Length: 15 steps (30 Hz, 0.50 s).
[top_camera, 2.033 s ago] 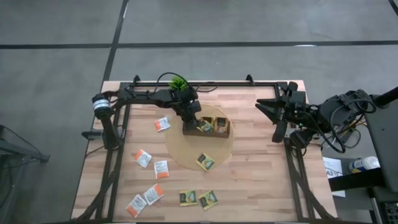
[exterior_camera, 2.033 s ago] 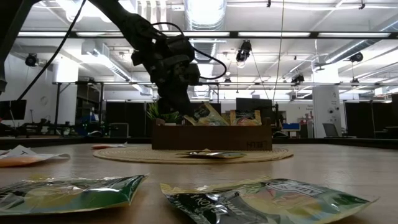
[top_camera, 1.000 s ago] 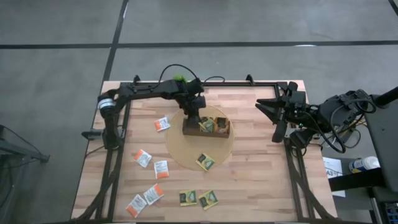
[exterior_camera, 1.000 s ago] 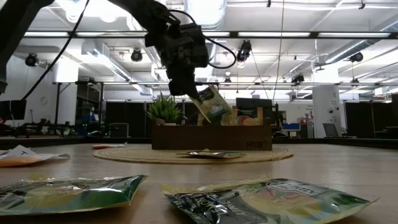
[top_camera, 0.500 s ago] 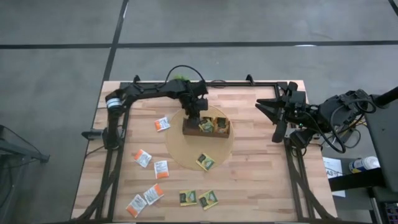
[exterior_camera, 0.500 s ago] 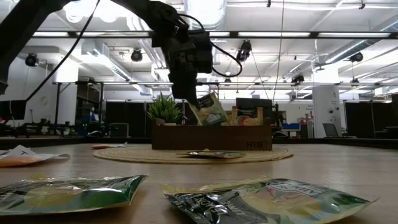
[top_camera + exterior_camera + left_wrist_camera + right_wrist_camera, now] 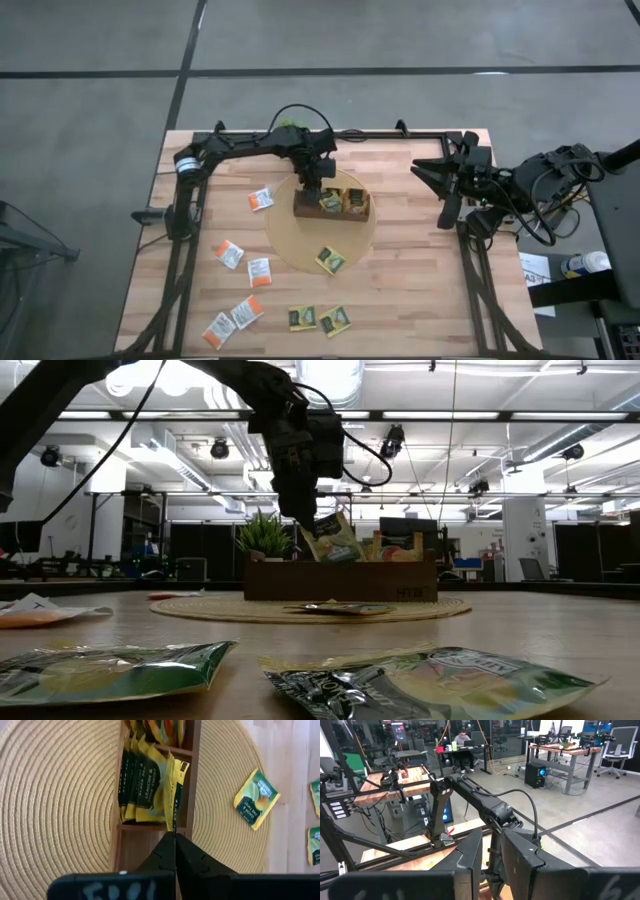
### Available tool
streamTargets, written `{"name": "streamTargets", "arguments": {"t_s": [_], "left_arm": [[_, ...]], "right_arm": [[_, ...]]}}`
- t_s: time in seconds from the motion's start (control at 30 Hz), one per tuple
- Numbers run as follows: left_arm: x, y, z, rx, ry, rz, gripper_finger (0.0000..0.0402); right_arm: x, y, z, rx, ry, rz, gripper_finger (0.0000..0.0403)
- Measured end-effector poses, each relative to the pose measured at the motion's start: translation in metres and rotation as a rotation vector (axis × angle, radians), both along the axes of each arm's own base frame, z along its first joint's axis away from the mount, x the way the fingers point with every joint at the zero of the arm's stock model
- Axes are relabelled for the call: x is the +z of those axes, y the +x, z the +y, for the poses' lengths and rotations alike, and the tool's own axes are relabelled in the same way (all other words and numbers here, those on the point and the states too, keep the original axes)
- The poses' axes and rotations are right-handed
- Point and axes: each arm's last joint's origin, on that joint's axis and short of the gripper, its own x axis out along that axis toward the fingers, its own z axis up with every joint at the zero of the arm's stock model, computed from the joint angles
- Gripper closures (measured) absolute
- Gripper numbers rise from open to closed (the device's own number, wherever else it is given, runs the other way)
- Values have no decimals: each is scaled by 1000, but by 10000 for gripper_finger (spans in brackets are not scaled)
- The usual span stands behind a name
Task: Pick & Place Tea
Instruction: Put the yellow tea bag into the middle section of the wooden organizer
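Left gripper (image 7: 174, 834) fingers pressed fully together, pinching the edge of one dark green-and-yellow sachet (image 7: 173, 790). Held sachet hangs tilted just above the brown compartment tray (image 7: 333, 205), centre of the high view; in the low view it shows tilted at the fingertips over the tray's rim (image 7: 333, 540). In the left wrist view it stands edge-on beside a row of upright green-and-yellow sachets (image 7: 142, 782) already in the tray's middle compartment; the compartment nearest the gripper looks bare wood. More sachets with orange in the next compartment, top of that frame.

Tray sits on a round woven mat (image 7: 285, 240). One green-and-yellow sachet (image 7: 331, 260) lies flat on the mat's lower edge. Two more green-and-yellow sachets (image 7: 319, 320) lie on the wooden table (image 7: 420, 290), bottom centre. White-and-orange sachets (image 7: 240, 290) scattered lower left, one more (image 7: 262, 199) left of the mat. Small green plant (image 7: 264, 535) behind the tray, mostly hidden by the arm in the high view.

Right gripper (image 7: 440, 195) parked at the table's right edge, well apart from everything, holding nothing; in the right wrist view its fingers (image 7: 470, 851) stand slightly apart. A person sits at a desk far back in the room (image 7: 462, 740).
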Motion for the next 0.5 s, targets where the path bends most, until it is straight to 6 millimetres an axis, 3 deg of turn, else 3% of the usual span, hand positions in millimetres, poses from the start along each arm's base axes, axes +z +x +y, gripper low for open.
{"name": "streamTargets", "arguments": {"t_s": [0.5], "left_arm": [[-4,0,1,2,40,38,394]], "right_arm": [[0,0,0,0,0,0,335]]}}
